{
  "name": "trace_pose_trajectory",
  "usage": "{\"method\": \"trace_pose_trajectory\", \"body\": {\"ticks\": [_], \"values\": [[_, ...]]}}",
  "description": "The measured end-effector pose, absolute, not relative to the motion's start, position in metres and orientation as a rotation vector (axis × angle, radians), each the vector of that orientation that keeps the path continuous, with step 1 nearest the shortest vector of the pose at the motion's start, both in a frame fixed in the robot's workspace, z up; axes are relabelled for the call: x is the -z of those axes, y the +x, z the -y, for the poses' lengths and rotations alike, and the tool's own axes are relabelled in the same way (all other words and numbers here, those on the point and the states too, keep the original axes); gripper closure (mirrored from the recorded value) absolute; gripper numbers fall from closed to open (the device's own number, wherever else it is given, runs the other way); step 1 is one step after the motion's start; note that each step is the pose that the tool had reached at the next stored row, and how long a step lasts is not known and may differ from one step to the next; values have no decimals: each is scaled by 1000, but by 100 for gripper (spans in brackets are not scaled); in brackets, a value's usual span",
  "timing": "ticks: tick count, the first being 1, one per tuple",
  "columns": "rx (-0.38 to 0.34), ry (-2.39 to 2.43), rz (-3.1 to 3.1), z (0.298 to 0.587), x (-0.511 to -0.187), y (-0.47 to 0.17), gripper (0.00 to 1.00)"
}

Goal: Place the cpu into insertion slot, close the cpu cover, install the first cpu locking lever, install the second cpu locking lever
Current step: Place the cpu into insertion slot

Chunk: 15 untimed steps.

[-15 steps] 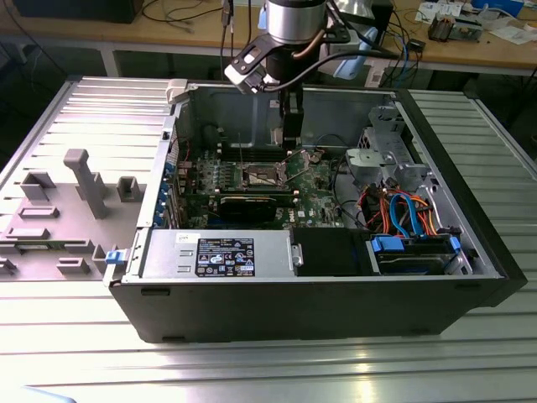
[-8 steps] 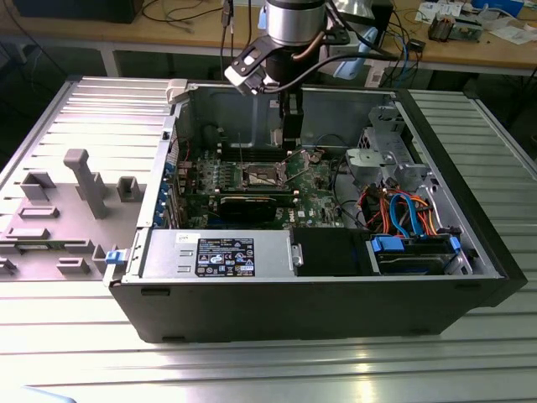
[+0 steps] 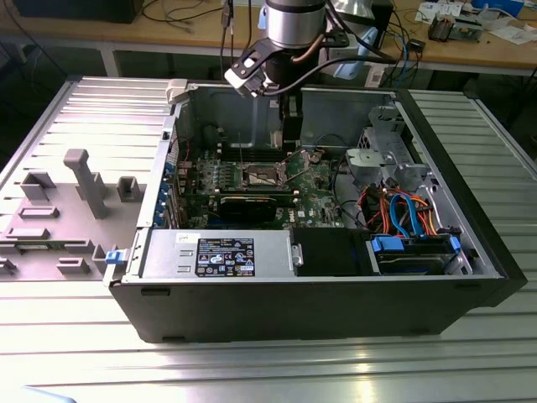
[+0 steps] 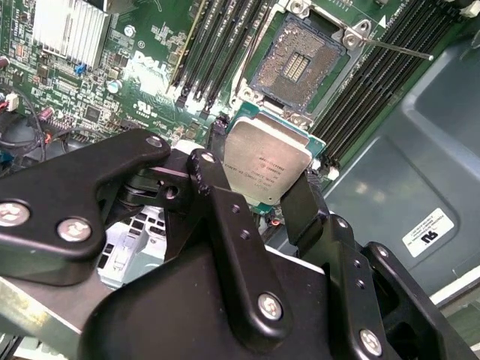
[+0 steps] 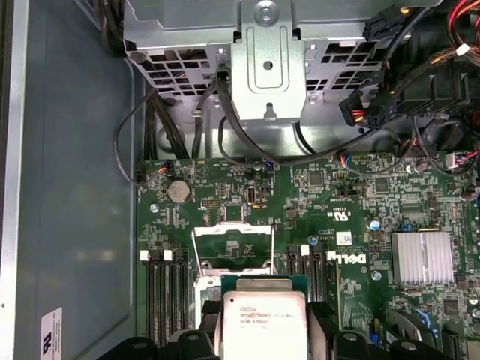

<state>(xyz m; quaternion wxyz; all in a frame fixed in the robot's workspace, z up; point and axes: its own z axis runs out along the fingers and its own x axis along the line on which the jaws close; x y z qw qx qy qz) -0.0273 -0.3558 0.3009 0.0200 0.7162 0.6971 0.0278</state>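
In both wrist views my gripper (image 4: 259, 180) (image 5: 264, 330) is shut on the cpu (image 4: 266, 161) (image 5: 262, 319), a small square chip with a silver-grey top held by two opposite edges. The insertion slot (image 4: 296, 64) lies open just beyond the chip, its dark contact field bare inside a silvery rim. The cpu cover (image 5: 231, 244) stands raised on its hinge behind the chip. A thin locking lever (image 4: 397, 49) sticks out beside the socket. In the exterior view the gripper (image 3: 291, 138) hangs inside the open case, slightly to the exterior view's right of the slot (image 3: 262, 175).
Black memory slots (image 4: 225, 45) flank the socket on both sides. A finned heatsink (image 5: 424, 256) sits on the green board. The metal drive cage (image 3: 382, 147) with cable bundles (image 3: 403, 210), the power supply (image 3: 222, 254) and the case walls close in the space.
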Motion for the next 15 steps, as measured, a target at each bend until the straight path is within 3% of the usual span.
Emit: {"method": "trace_pose_trajectory", "body": {"ticks": [15], "values": [[-82, 2224, -2164, 353, -287, -31, 46]]}}
